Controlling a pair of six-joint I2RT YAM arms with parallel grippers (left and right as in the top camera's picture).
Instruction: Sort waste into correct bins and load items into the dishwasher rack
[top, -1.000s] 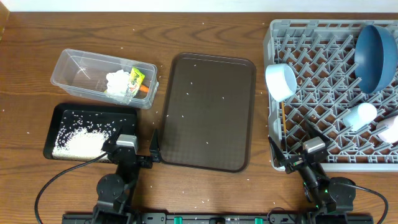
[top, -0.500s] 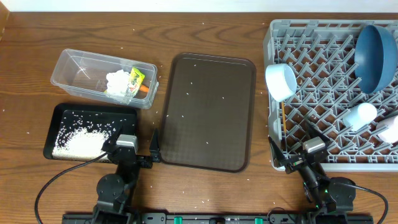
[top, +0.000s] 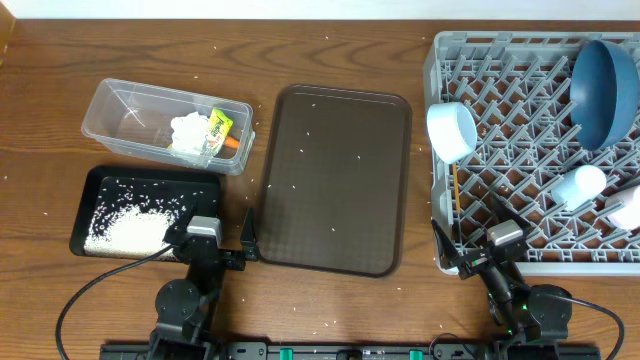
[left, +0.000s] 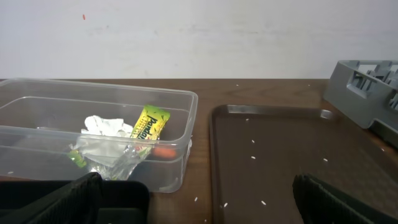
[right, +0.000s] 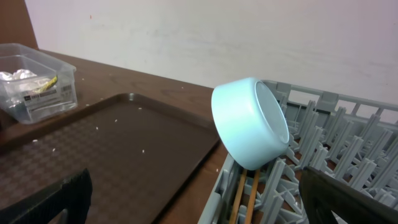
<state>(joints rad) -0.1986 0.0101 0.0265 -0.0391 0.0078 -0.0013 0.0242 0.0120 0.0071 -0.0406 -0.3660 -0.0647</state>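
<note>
The clear tub (top: 120, 100) holds the white tissue (top: 187, 130), the green-yellow wrapper (top: 218, 127) and the orange carrot (top: 232, 142). In the left wrist view the tub (left: 180, 99) shows the wrapper (left: 151, 124). The black tray (top: 85, 205) holds white rice (top: 125, 228). The grey rack (top: 500, 70) holds the dark blue dish (top: 605, 90), the white bowl (top: 452, 130) and two small cups (top: 580, 185), (top: 628, 208). The bowl (right: 249, 124) lies on its side. My left gripper (top: 212, 238) (left: 199, 205) and right gripper (top: 475, 238) (right: 196, 202) are open, empty, low at the front edge. No brown lump shows.
The brown serving tray (top: 335, 178) lies in the middle with a few rice grains on it. Loose grains dot the table. Two wooden sticks (right: 245, 193) lie in the rack below the bowl.
</note>
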